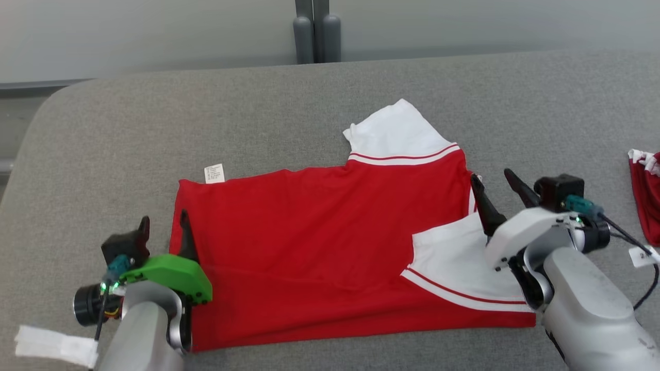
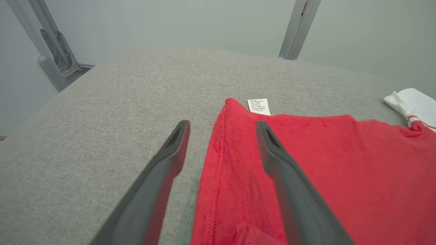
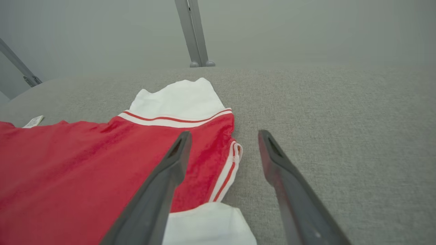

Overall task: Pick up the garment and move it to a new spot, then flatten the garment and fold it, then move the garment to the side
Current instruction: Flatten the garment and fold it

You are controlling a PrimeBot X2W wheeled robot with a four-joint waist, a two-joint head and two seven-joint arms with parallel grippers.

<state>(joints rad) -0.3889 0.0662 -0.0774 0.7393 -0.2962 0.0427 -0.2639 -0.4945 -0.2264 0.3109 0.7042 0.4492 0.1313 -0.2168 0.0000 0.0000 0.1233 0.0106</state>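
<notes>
Garment [image 1: 319, 232]; red bundle [image 1: 647, 196] well apart

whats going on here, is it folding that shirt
A two-armed robot is working on a red T-shirt with white sleeves, lying folded over on a grey padded surface. Its left tool is open at the hem end and its right tool open at the collar end; neither holds the cloth. A smaller red garment lies off to the right.

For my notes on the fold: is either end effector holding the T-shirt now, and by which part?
Nothing is held; left end effector and right end effector stand open at the T-shirt edges.
</notes>
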